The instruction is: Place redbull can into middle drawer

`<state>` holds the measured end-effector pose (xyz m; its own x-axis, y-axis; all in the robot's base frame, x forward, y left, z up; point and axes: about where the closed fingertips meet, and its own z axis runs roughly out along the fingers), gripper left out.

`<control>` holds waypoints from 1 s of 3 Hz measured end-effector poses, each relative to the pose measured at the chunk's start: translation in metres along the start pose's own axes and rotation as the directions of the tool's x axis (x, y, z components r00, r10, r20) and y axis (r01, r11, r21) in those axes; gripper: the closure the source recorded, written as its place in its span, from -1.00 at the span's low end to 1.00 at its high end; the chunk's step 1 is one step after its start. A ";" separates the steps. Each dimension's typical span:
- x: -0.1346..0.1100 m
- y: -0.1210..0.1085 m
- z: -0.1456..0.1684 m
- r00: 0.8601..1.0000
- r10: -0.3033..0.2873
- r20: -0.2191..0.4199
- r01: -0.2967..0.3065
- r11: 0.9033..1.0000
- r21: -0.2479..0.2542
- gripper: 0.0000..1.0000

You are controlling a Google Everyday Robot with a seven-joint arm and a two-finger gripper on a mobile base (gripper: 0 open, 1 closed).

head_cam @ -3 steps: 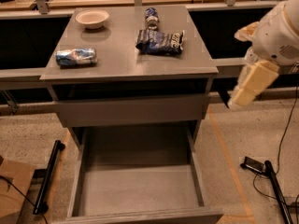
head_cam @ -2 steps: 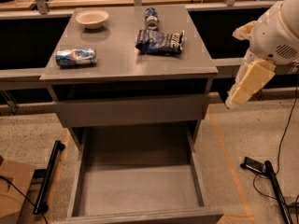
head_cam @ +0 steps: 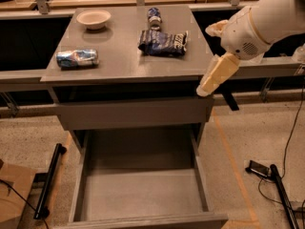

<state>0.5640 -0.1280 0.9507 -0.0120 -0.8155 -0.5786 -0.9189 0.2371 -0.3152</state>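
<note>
The redbull can (head_cam: 77, 58) lies on its side on the left part of the grey cabinet top (head_cam: 119, 63). The middle drawer (head_cam: 143, 194) is pulled out wide below, and its grey floor is bare. My gripper (head_cam: 209, 82) hangs on the white arm at the cabinet's right front corner, well above the top edge. It points down and to the left. It holds nothing that I can see and is far to the right of the can.
A white bowl (head_cam: 94, 18) stands at the back left of the top. A darker blue can (head_cam: 154, 17) and a dark blue chip bag (head_cam: 162, 43) are at the middle back. A shallower drawer front (head_cam: 133, 113) sits above the open drawer. Cables and a black bar (head_cam: 50, 180) lie on the floor.
My arm and gripper have moved left, from off to the right of the cabinet to its right front corner. The can and the drawer have not moved.
</note>
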 end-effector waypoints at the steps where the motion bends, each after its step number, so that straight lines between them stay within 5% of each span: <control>1: -0.035 -0.034 0.051 0.990 -0.051 0.130 0.054 0.998 -0.017 -1.00; 2: -0.080 -0.064 0.106 0.956 -0.054 0.289 0.071 0.996 -0.047 -1.00; 3: -0.079 -0.071 0.114 0.952 -0.043 0.304 0.061 0.997 -0.050 -1.00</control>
<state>0.6746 -0.0200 0.9331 0.1483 -0.6262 -0.7655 -0.9364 0.1601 -0.3123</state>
